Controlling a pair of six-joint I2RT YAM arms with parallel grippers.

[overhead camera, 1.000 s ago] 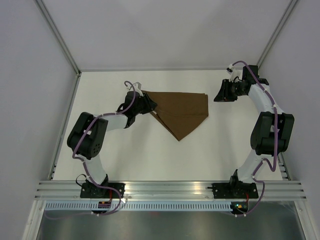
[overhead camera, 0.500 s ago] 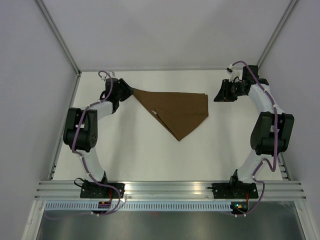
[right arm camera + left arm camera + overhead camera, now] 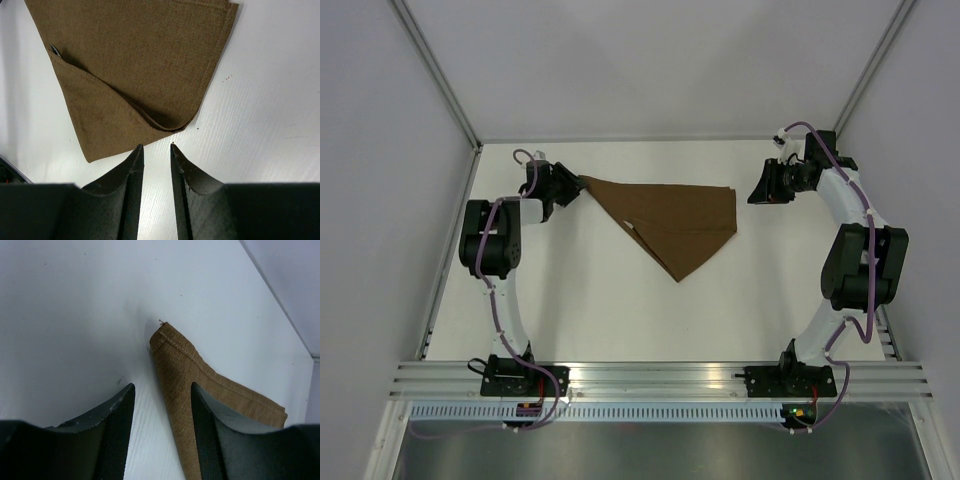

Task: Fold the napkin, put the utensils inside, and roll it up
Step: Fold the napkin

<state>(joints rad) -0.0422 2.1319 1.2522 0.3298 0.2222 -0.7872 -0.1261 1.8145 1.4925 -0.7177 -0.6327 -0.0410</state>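
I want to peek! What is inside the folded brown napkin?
The napkin is folded over itself, with a flap on top. Only a tiny grey tip pokes out at the flap's edge, too small to name. Anything else inside is covered by cloth.

Black-and-white arms (image 3: 488, 245) — purple cables (image 3: 499, 322)

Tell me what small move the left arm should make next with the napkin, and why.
Probably close the left gripper on the napkin: its jaws stand open, and the cloth's left corner lies ungripped on the table at its fingertips. The right gripper hovers empty nearby.
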